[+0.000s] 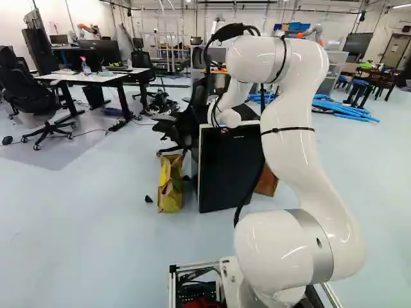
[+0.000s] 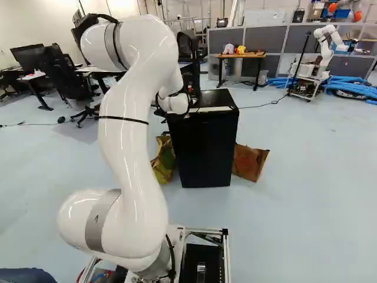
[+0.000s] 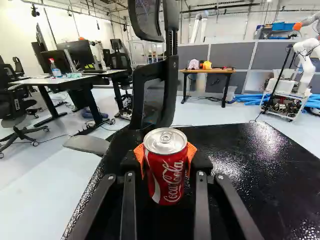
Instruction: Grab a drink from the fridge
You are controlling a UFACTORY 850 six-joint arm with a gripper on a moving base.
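Red can [image 3: 166, 170], white script and a pale curved band on its side, stands upright over the black fridge [image 2: 206, 147] top, contact unclear, gripped from both sides by the orange pads [image 3: 192, 153] of the gripper [image 2: 191, 101], fingers parted to can's width, black office chair [image 3: 169, 87] beyond.

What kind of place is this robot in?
Probably a robotics lab or workshop: another robot on a wheeled cart stands in the room, with desks carrying monitors and grey partition panels beyond the black fridge.
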